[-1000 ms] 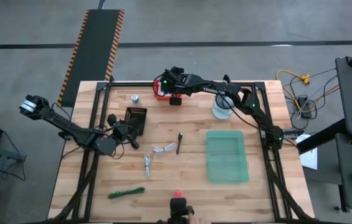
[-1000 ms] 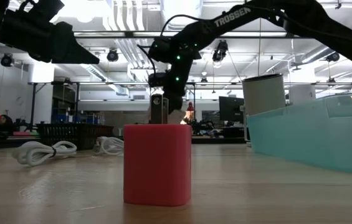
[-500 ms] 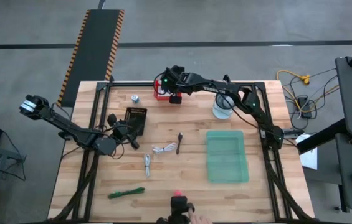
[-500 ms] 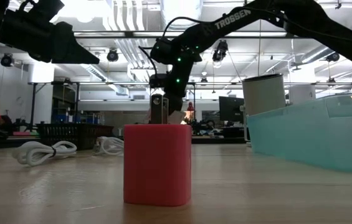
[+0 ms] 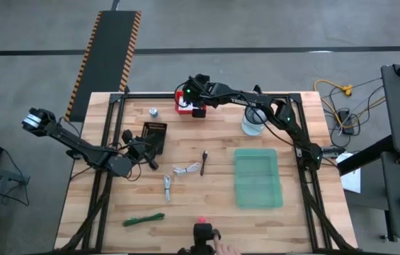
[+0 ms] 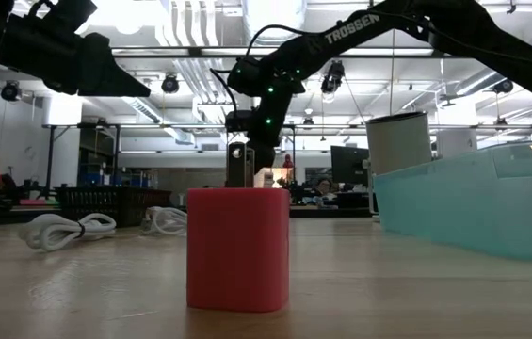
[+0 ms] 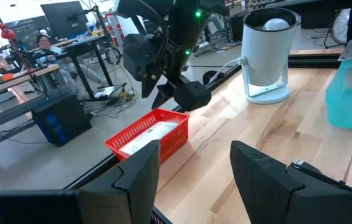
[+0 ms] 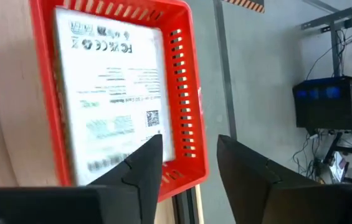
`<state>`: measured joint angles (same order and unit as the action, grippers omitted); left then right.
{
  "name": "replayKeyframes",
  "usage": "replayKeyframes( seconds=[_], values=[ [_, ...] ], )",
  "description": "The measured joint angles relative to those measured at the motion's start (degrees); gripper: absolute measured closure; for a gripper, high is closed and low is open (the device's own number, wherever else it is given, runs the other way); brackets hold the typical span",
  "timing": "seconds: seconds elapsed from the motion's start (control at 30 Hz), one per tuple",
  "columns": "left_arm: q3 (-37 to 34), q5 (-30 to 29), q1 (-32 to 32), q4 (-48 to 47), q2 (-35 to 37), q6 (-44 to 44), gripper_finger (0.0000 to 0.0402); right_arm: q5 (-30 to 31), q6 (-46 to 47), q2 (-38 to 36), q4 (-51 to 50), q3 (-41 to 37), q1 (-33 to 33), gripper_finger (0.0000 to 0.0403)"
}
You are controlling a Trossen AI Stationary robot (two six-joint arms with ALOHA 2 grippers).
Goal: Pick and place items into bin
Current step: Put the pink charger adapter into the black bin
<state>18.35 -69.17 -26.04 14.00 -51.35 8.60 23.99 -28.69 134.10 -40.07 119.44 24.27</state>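
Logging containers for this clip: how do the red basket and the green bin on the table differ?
The red basket has perforated walls; the green bin has smooth, translucent ones. The red basket is the smaller and sits at the table's far edge under the right gripper; the green bin is larger and lies on the table's right side, nearer the front. The red basket holds a white printed card; the green bin looks empty. Both are open-topped rectangles.
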Motion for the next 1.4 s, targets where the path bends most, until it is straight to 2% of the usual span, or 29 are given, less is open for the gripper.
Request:
replayKeyframes(
  seconds=[0.23,0.4,0.47,0.63,0.7,0.83,1.0,1.17,1.4],
  values=[
    [0.0,0.0,0.0,0.0,0.0,0.0,0.0222,0.0,0.5,0.0,0.0,1.0,0.0,0.0243],
    [0.0,0.0,0.0,0.0,0.0,0.0,0.0222,-1.0,4.4,-0.3,-0.4,3.0,0.0,0.0241],
    [0.0,0.0,0.0,0.0,0.0,0.0,0.0222,-5.3,6.0,-1.1,-1.3,3.3,0.0,0.0244],
    [0.0,0.0,0.0,0.0,0.0,0.0,0.0222,-23.7,11.3,-5.0,-3.1,2.6,-0.4,0.0259],
    [0.0,0.0,0.0,0.0,0.0,0.0,0.0222,-25.7,12.2,-6.8,-3.5,1.6,-1.4,0.0264],
    [0.0,3.1,0.0,0.0,0.0,0.0,0.0222,-25.5,11.8,-11.1,-2.9,-2.4,-5.1,0.0268],
    [-0.1,7.5,0.0,0.0,0.0,0.0,0.0222,-25.5,11.7,-18.9,0.4,-11.3,-10.7,0.0268],
    [-0.1,7.6,0.0,0.0,0.0,0.0,0.0222,-24.7,13.4,-30.6,9.4,-26.9,-16.0,0.0268],
    [-0.1,7.6,0.0,0.0,0.0,0.0,0.0222,-15.0,16.8,-45.9,25.3,-49.6,-22.5,0.0269]
  ],
)
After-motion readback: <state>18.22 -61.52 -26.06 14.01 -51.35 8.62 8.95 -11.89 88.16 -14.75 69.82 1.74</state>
